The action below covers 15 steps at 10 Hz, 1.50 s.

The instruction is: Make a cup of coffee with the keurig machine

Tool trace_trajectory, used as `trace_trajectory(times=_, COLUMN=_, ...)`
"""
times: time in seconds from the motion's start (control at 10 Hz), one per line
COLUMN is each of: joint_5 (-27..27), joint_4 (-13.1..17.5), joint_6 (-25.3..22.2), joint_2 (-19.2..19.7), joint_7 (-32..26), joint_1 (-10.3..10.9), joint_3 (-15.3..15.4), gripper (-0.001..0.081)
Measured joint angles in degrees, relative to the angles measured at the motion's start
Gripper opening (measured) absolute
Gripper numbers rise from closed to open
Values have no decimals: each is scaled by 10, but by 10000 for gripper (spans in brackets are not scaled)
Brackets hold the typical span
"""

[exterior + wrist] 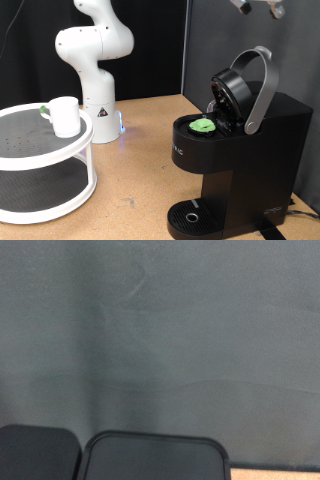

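fingers (262, 6) high above open keurig machine (240, 140), lettering unreadable.

— Where's the gripper (258, 7)?
— At the exterior view's top edge, right of centre, mostly cut off; its fingertips can be made out.
— And the arm (92, 55)?
— White, upright at the exterior view's upper left.

The coffee maker (235, 150) stands with its lid tipped up, a green-topped pod (204, 126) sitting in the open chamber. The white cup (65, 116) rests on the round two-tier shelf (45, 175) at the exterior view's left. The gripper (258, 6) hangs high above the machine.
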Motion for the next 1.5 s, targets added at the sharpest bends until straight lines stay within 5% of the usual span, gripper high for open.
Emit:
trace_trajectory(times=0.6, joint_5=-5, joint_4=5, joint_6=28, joint_2=41, joint_7=5, joint_1=4, joint_3=40, gripper=803)
trace_trajectory(times=0.8, joint_5=-12, joint_4=5, joint_6=38, joint_2=51, joint_7=5, joint_1=4, joint_3=49, gripper=559)
trace_trajectory(times=0.9, joint_5=-20, joint_4=5, joint_6=48, joint_2=53, joint_7=5, joint_1=4, joint_3=54, gripper=559)
trace_trajectory(times=1.0, joint_5=-34, joint_4=5, joint_6=57, joint_2=55, joint_7=5, joint_1=4, joint_3=59, gripper=377)
trace_trajectory(times=1.1, joint_5=-49, joint_4=5, joint_6=65, joint_2=55, joint_7=5, joint_1=4, joint_3=64, gripper=377)
trace_trajectory(times=1.2, joint_5=-62, joint_4=3, joint_6=73, joint_2=55, joint_7=5, joint_1=4, joint_3=67, gripper=239)
trace_trajectory(times=1.3, joint_5=-73, joint_4=2, joint_6=75, joint_2=55, joint_7=5, joint_1=4, joint_3=69, gripper=239)
trace_trajectory(times=1.4, joint_5=-84, joint_4=1, joint_6=76, joint_2=55, joint_7=5, joint_1=4, joint_3=70, gripper=61)
trace_trajectory(times=1.5, joint_5=-92, joint_4=1, joint_6=76, joint_2=55, joint_7=5, joint_1=3, joint_3=70, gripper=18)
